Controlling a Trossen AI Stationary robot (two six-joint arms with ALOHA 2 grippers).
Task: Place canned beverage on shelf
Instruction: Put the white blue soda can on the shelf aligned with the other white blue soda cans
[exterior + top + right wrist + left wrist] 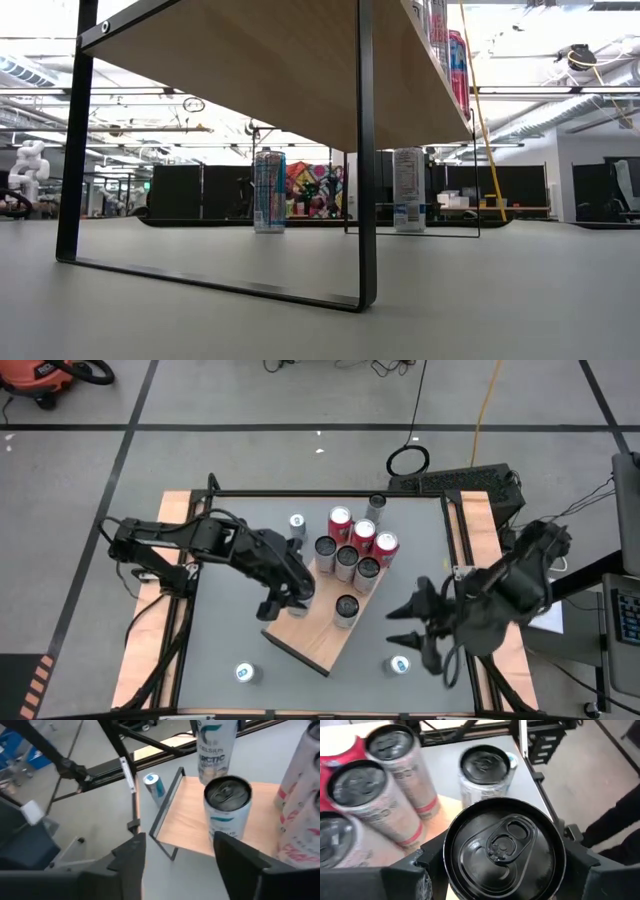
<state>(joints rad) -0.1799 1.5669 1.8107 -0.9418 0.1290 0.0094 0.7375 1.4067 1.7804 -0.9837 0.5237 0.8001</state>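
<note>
One can [504, 851] between left end effector [283, 606] fingers

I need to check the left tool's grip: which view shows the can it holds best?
The left wrist view: the can fills it, lid up, between the tool's fingers. The high view hides it under the left tool; the low view doesn't clearly show it, and the right wrist view shows only its side.

High view looked straight down; low view sat level under shelf [270, 70]; wrist views hovered close; all shared shelf.
</note>
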